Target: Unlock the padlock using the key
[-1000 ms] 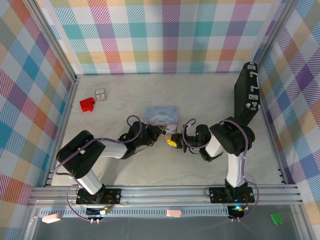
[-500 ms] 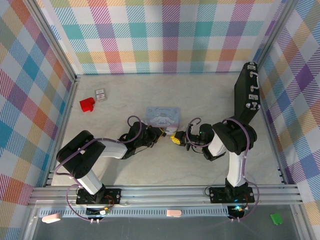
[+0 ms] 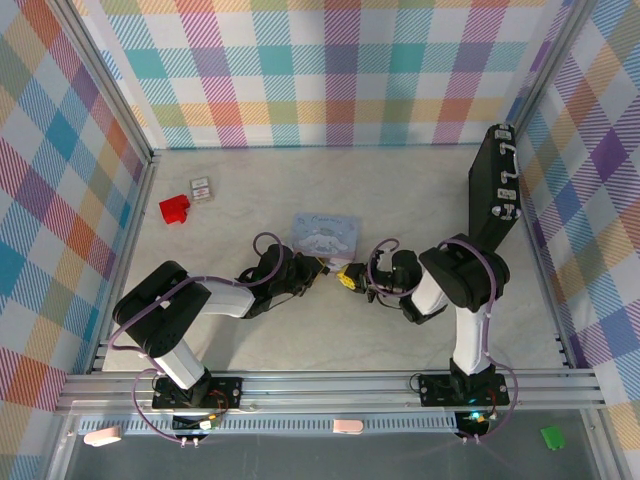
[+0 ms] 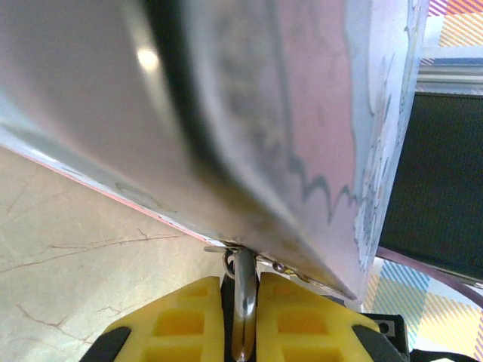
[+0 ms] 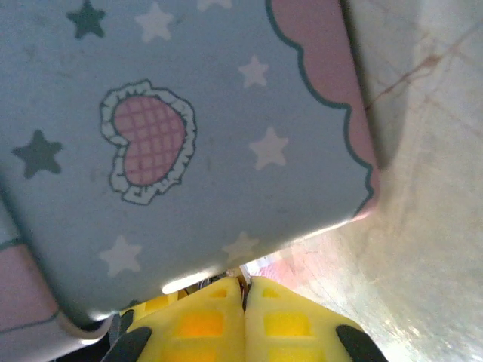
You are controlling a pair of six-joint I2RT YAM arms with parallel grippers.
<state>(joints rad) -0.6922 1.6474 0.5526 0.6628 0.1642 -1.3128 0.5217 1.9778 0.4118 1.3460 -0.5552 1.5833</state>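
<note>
The yellow fingers (image 4: 181, 320) of the left gripper (image 3: 323, 265) are pinched narrow on a thin silvery bar. By the look of it, that is the shackle of the padlock (image 4: 243, 302), right under the near edge of the pale blue tin (image 3: 327, 233). The right gripper (image 3: 347, 280), just to its right, has its fingers (image 5: 294, 324) pressed together; whether anything sits between them I can't tell.

Tin (image 3: 325, 233) mid-table, left tool (image 3: 320, 266) and right tool (image 3: 346, 280) side by side just before it, case (image 3: 495, 190) far right
</note>
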